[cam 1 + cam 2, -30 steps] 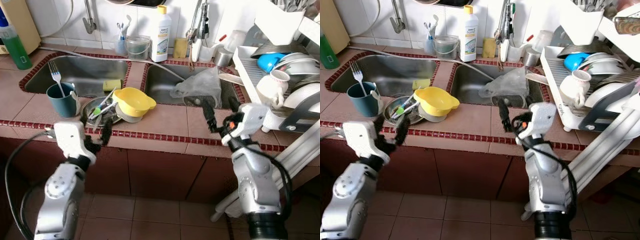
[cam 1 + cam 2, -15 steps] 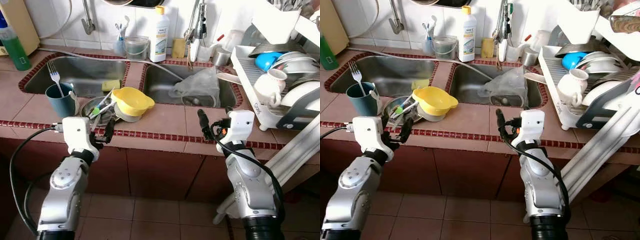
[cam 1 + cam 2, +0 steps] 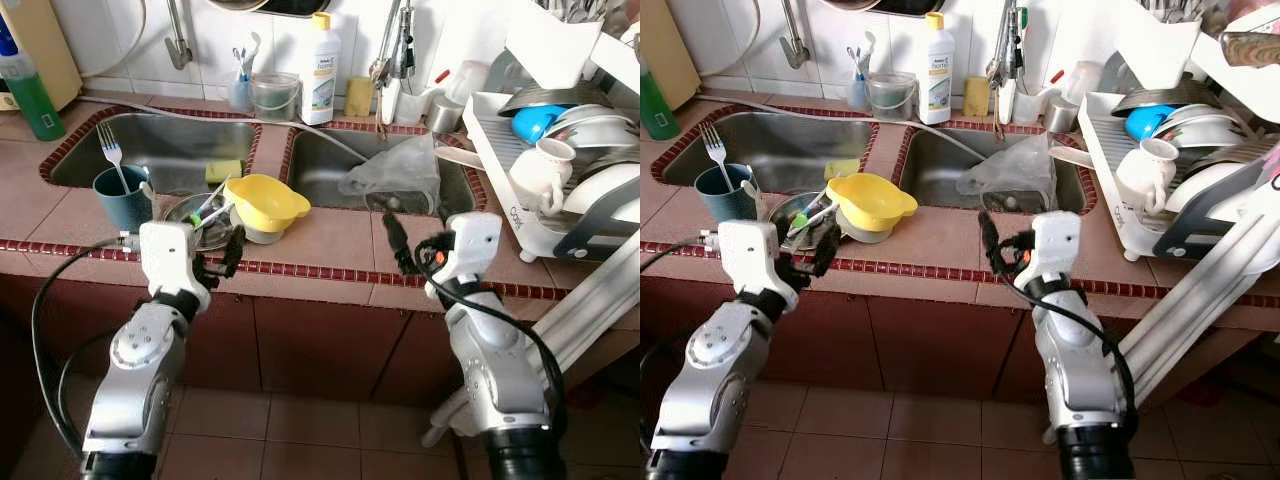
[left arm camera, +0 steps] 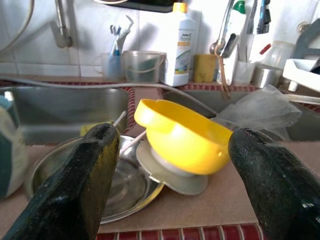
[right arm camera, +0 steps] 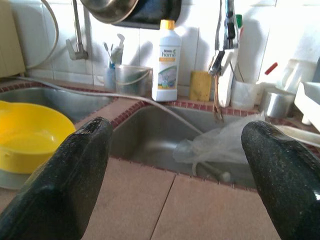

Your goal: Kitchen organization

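Note:
A yellow bowl sits tilted on a grey lid on the tiled counter between two sinks. Beside it is a steel bowl with utensils in it, and a teal mug holding a fork. My left gripper hangs open at the counter's front edge, just short of the steel bowl; in the left wrist view its fingers frame the yellow bowl. My right gripper is open and empty over the counter's front edge, facing the right sink and a crumpled plastic bag.
A white dish rack with plates, bowls and a white mug stands at the right. A detergent bottle, cups and a sponge line the back wall. A green bottle stands far left. A yellow sponge lies in the left sink.
Both grippers have come closer to the counter edge. The left one has moved right toward the steel bowl, the right one left. Both remain open and empty.

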Robot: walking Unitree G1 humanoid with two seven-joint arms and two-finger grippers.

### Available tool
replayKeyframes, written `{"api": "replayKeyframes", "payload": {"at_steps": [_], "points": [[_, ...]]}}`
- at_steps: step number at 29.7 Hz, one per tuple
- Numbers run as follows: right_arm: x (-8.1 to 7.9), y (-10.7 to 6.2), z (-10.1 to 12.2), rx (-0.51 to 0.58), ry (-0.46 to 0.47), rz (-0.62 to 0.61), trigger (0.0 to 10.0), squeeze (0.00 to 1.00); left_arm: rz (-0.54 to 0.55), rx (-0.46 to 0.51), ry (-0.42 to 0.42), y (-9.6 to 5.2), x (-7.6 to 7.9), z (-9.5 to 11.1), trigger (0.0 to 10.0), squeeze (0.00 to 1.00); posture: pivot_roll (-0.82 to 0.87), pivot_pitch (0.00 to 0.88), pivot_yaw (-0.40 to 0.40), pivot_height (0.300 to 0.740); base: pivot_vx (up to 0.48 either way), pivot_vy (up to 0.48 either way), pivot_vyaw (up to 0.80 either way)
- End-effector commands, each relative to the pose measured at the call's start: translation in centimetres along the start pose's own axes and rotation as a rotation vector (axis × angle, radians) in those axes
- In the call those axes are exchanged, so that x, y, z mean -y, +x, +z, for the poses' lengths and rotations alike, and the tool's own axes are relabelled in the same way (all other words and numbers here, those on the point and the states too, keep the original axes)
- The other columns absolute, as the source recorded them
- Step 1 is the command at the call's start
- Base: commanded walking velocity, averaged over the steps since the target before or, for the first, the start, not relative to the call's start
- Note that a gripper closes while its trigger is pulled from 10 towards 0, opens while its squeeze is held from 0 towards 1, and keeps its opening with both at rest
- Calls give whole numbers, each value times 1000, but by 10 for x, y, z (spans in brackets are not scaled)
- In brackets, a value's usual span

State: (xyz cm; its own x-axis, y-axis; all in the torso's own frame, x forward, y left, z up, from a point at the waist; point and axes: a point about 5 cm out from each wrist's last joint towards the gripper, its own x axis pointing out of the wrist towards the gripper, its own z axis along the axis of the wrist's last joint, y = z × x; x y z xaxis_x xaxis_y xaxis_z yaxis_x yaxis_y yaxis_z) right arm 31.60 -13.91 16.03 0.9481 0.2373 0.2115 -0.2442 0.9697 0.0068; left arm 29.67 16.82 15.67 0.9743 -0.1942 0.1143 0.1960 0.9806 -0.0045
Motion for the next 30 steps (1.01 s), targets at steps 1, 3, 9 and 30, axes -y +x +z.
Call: {"api": "replayKeyframes", "payload": {"at_steps": [1,3,9,30], "points": [[1,2,5,23,-15,-2,10000,0,-21,-13,12,2,2,-2,10000,0,1,0,-30,740,0,0,0],[1,2,5,23,-10,-1,10000,0,-13,-27,12,2,1,-3,10000,0,1,0,-29,740,0,0,0],[-1,-1,0,21,-47,14,10000,0,14,9,-18,2,0,-3,10000,0,2,0,-26,740,0,0,0],[1,-3,-4,15,-75,22,10000,0,-16,-10,-68,0,4,-10,10000,0,6,0,-29,740,0,41,0]]}}
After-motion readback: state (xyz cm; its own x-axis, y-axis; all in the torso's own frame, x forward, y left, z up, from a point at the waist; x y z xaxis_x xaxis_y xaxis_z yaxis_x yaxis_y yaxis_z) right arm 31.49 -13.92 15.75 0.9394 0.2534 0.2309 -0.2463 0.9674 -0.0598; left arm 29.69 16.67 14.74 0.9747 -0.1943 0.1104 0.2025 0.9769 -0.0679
